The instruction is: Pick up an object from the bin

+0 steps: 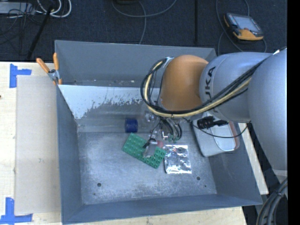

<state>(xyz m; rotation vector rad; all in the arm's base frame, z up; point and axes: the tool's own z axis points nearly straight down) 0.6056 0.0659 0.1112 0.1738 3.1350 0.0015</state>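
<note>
Claw: the claw (154, 143) is low in the middle of the bin, under the orange cover (180, 83) of the wrist.
Claw state: I cannot tell if it is spread or pressed together, because the wrist and its cables hide it.
Claw contact: it is over the right part of a green studded plate (139, 149). It seems to touch the plate, but I cannot tell if it grips it.
Bin: the grey bin (93, 182) holds a few loose things.
Green studded plate: it lies flat and slanted on the floor of the bin, near the middle.
Blue piece: a small blue piece (131, 124) stands near the plate, towards the back wall.
Silver packet: a crinkled silver packet (177, 160) lies just beside the plate, on its right.
White thing: a white thing (216, 143) lies by the right wall, partly under the arm.
</note>
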